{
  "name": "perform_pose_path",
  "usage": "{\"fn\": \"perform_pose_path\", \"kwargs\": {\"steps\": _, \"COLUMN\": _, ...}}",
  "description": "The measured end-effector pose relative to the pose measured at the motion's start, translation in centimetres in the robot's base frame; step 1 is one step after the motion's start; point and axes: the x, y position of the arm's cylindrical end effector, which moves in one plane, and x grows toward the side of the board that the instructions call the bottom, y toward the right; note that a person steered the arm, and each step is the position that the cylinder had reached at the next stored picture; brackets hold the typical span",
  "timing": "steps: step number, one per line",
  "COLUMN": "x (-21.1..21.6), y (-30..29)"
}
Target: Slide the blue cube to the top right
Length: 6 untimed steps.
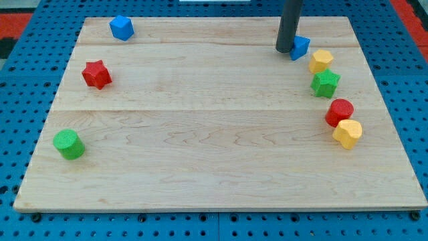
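A blue triangular block lies near the view's top right of the wooden board [214,154]. My tip [285,50] rests on the board touching the triangular block's left side. The blue cube lies at the view's top left, far from my tip.
To the right of the triangular block lie a yellow block [321,61], a green star [325,83], a red cylinder [340,112] and a yellow block [348,133]. A red star [96,73] and a green cylinder [69,144] lie at the left.
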Motion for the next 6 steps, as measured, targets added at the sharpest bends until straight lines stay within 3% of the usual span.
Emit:
{"fn": "perform_pose_path", "kwargs": {"steps": 3, "x": -1.0, "y": 2.0}}
{"fn": "perform_pose_path", "kwargs": {"steps": 4, "x": -1.3, "y": -11.2}}
{"fn": "perform_pose_path", "kwargs": {"steps": 5, "x": 2.5, "y": -16.7}}
{"fn": "perform_pose_path", "kwargs": {"steps": 6, "x": 3.4, "y": -30.4}}
